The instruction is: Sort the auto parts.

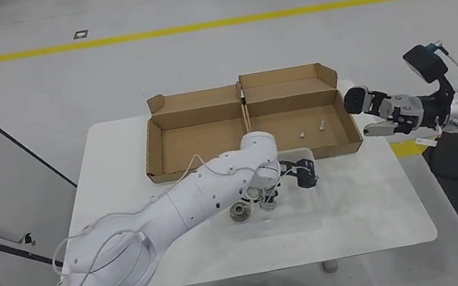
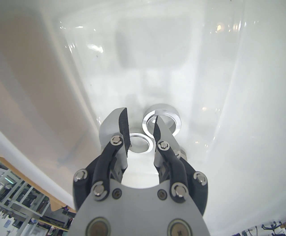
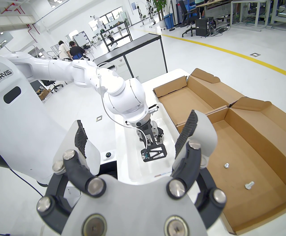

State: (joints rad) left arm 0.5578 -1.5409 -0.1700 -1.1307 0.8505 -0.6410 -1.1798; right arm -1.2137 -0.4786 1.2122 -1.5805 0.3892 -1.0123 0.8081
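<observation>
Behind the left end of the clear tray (image 1: 338, 202) (image 3: 138, 165), on the white table (image 1: 116, 170), stands an open cardboard box (image 1: 198, 143) (image 3: 190, 96) with its floor bare.

Inside the tray, near the middle of its length, the left gripper (image 1: 258, 195) (image 2: 140, 114) (image 3: 156, 136) points down at the tray floor with its claw apart, holding nothing. Two metal rings lie on the floor right under it. The flat ring (image 2: 140, 135) sits in the gap between the two fingers. The taller ring (image 2: 175, 118) lies just beside the flat one. One fingertip covers its opening, and it cannot be made out whether that tip touches the rim. From the top view the rings show as small metal shapes (image 1: 240, 211) close against the gripper.

Behind the middle and right part of the tray stands a second open box (image 1: 302, 122) (image 3: 245, 145), side by side with the first and touching it. Two small parts rest on its floor, apart from each other and well away from the tray: a nut (image 1: 302, 133) (image 3: 226, 165) and a bolt (image 1: 320, 125) (image 3: 249, 185).

Past the tray's right end, beyond the outer wall of the second box, the right gripper (image 1: 362, 115) (image 3: 135, 117) hangs in the air with its claw spread wide and empty, facing back toward the tray and the left arm.
</observation>
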